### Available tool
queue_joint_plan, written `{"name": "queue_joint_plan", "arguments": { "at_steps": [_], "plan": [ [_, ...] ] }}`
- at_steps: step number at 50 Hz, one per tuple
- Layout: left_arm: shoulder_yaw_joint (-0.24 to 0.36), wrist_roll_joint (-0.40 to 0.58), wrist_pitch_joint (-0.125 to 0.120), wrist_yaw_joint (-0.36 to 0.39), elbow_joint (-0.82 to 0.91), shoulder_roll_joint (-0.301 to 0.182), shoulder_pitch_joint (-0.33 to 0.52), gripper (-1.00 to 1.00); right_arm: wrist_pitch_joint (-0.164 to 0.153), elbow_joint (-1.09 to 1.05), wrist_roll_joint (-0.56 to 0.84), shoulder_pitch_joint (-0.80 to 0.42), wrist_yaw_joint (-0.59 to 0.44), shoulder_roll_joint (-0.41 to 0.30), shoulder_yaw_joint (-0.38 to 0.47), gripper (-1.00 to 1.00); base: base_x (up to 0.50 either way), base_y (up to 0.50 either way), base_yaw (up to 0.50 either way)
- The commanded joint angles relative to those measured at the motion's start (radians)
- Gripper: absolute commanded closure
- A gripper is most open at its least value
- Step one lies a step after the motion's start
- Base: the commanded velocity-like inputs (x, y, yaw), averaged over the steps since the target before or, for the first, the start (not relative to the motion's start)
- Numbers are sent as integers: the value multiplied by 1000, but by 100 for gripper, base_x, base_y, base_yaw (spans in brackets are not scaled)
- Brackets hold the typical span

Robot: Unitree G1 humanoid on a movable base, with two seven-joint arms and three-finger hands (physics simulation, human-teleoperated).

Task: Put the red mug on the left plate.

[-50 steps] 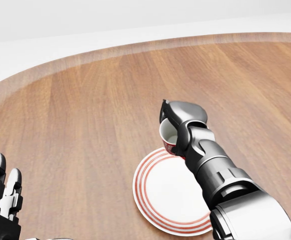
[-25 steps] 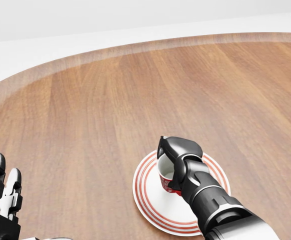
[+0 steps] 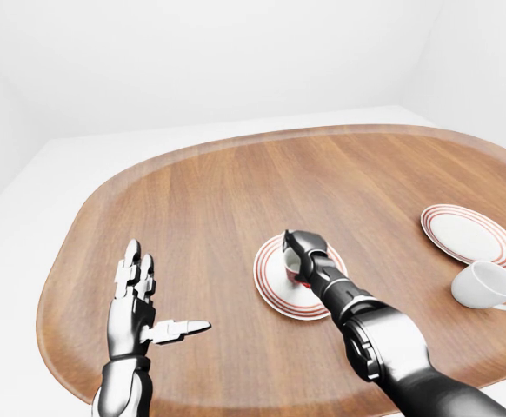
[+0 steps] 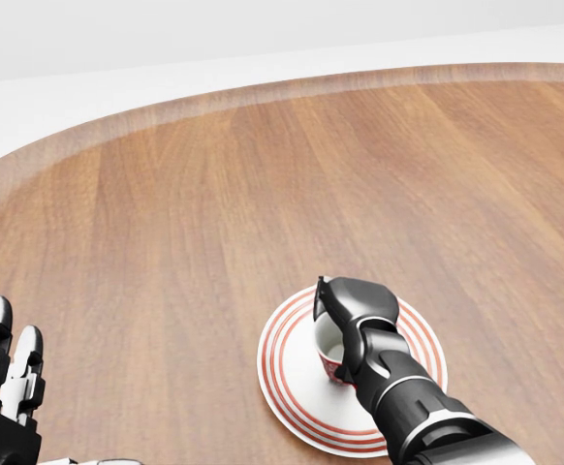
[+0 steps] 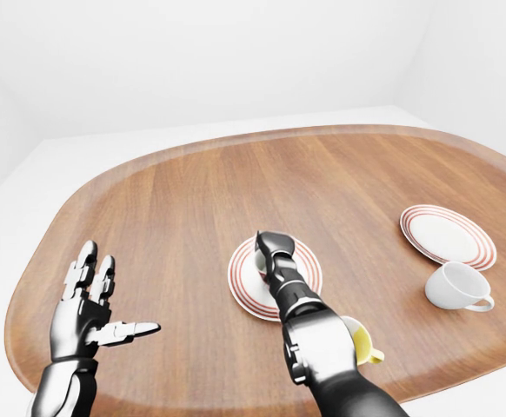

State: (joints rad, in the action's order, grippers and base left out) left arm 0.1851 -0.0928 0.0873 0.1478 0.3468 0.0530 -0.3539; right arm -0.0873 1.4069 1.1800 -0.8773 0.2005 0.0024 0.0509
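The red mug (image 4: 329, 360), white inside, is over the middle of the left plate (image 4: 280, 386), a white plate with red rings on the wooden table. My right hand (image 4: 354, 304) is shut on the mug from above and from its right side, and hides most of it. I cannot tell whether the mug's base touches the plate. My left hand (image 3: 140, 300) is open and empty, held above the table at the lower left of the left-eye view, well apart from the plate.
A second red-ringed plate (image 3: 468, 234) lies at the right of the table, with a white mug (image 3: 486, 285) below it near the table's edge. A yellow mug (image 5: 362, 344) shows behind my right forearm in the right-eye view.
My right hand has brought the mug from beyond the plate's top rim down over the plate's middle and lowered it. The left hand has not moved.
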Motion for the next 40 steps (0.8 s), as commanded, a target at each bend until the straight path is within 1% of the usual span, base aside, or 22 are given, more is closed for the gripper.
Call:
{"name": "queue_joint_plan", "arguments": {
  "at_steps": [1, 6, 20, 40],
  "plan": [
    [0, -1, 0, 0, -3, -1, 1, -100, 0, -1, 59, 2, 73, 0, 5, 100, 0, 0, 0],
    [0, -2, 0, 0, -3, -1, 2, -100, 0, -1, 74, 6, 83, -1, 3, 100, 0, 0, 0],
    [-2, 1, 0, -3, -3, -1, 2, -100, 0, 0, 54, 27, 31, -6, 23, 100, 0, 0, 0],
    [-2, 1, 0, -1, 3, 0, -3, -100, 0, 0, 52, 30, 35, -10, 26, 100, 0, 0, 0]
  ]
}}
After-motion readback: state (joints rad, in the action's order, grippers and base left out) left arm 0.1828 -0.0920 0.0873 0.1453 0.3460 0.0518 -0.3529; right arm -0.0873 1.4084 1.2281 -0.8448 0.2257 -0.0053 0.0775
